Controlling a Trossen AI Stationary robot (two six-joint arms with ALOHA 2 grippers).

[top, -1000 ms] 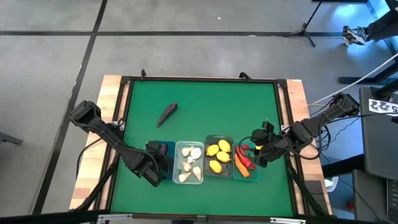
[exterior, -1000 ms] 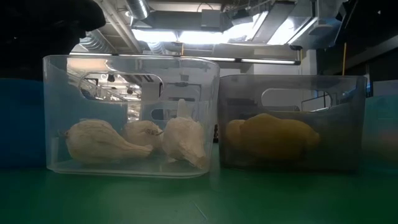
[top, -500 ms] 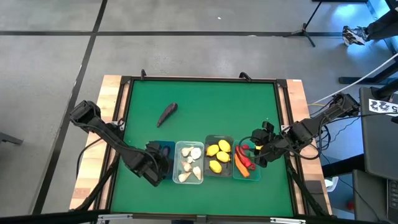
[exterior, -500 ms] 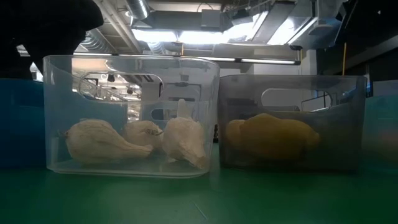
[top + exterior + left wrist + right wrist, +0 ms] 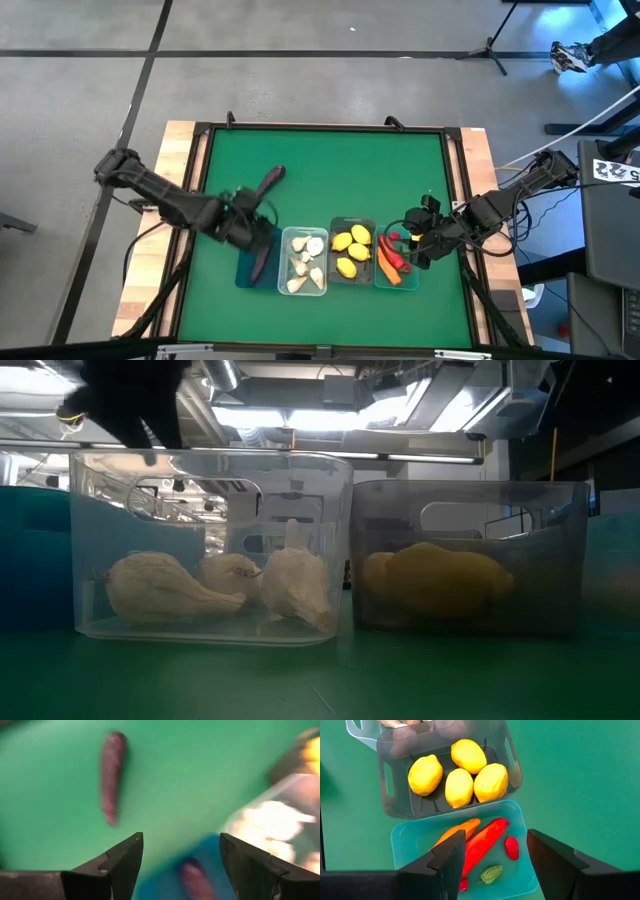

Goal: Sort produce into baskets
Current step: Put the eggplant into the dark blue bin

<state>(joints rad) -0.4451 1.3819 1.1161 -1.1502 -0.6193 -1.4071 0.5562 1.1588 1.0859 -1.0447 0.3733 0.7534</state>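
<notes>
Four baskets stand in a row near the table's front: blue point(image 5: 246, 268), clear point(image 5: 304, 260), dark grey point(image 5: 352, 250) and teal point(image 5: 393, 265). One dark purple piece point(image 5: 260, 262) lies in the blue basket, and another point(image 5: 268, 183) lies on the green mat farther back. Garlic bulbs point(image 5: 265, 585) fill the clear basket, lemons point(image 5: 457, 770) the grey one, and red and orange pieces point(image 5: 482, 840) the teal one. My left gripper point(image 5: 180, 855) hovers open above the blue basket's far end point(image 5: 255, 222). My right gripper point(image 5: 495, 855) hangs open over the teal basket.
The green mat point(image 5: 330, 170) lies bare behind the baskets, apart from the purple piece. A raised dark frame point(image 5: 320, 127) borders the mat, with wooden table edges outside it. The baskets stand side by side, touching or nearly so.
My left gripper has risen out of the blue basket and drawn back toward the table's far edge. The purple piece it was over now lies uncovered in the blue basket. My right arm has kept still.
</notes>
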